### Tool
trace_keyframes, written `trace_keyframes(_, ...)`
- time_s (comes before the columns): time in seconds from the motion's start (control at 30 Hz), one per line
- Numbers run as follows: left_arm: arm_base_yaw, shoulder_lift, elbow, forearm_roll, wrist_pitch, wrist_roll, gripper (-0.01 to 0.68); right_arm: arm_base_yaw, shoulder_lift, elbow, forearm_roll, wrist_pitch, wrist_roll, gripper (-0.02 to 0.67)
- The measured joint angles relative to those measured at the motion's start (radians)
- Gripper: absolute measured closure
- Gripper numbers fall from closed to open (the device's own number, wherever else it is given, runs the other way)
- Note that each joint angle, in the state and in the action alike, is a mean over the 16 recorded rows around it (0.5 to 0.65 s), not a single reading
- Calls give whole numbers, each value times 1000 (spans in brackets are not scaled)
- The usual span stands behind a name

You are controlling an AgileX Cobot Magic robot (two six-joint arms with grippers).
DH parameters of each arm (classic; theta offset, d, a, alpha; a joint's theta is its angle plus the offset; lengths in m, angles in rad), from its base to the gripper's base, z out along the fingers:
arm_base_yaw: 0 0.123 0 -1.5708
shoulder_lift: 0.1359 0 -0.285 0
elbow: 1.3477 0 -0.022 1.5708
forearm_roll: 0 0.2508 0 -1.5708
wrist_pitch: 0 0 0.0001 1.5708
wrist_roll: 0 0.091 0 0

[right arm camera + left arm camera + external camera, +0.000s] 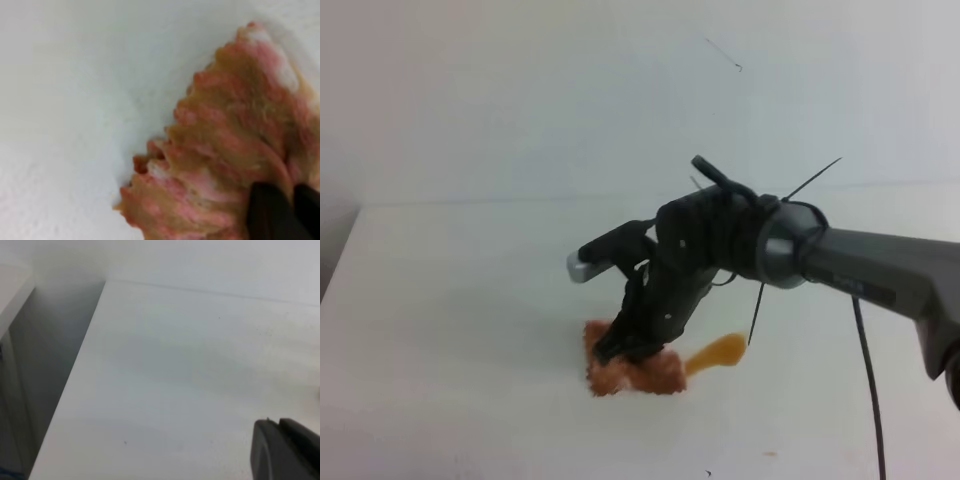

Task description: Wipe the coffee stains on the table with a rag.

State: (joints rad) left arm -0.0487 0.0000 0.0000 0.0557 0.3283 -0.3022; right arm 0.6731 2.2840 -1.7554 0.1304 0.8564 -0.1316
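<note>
Right gripper [620,345], closed on the rag [635,372], presses it onto the table [460,330]; the stain [715,352] beside it risks smearing if dragged loosely.

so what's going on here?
The right gripper is down on the rag, fingers pinched nearly shut on the cloth and pressing it to the table. An orange-brown coffee stain is smeared out from the rag's right edge, not yet wiped up. The left gripper is idle over bare tabletop.
</note>
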Motion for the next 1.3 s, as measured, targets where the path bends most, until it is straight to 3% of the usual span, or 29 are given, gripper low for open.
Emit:
trace_keyframes(0.13, 0, 0, 0, 0, 0, 0, 675, 32, -1, 1, -86, 63, 5, 608)
trace_keyframes(0.27, 0, 0, 0, 0, 0, 0, 675, 3, -13, 5, -190, 130, 35, 608)
trace_keyframes(0.57, 0, 0, 0, 0, 0, 0, 675, -226, -60, 23, -378, 229, 154, 609)
trace_keyframes(0.7, 0, 0, 0, 0, 0, 0, 675, -313, -76, 30, -374, 231, 183, 609)
trace_keyframes(0.83, 0, 0, 0, 0, 0, 0, 675, -343, -77, 32, -316, 210, 191, 609)
trace_keyframes(1.03, 0, 0, 0, 0, 0, 0, 675, -249, -52, 31, -183, 160, 158, 609)
trace_keyframes(1.3, 0, 0, 0, 0, 0, 0, 675, 32, -20, 31, -57, 109, 70, 609)
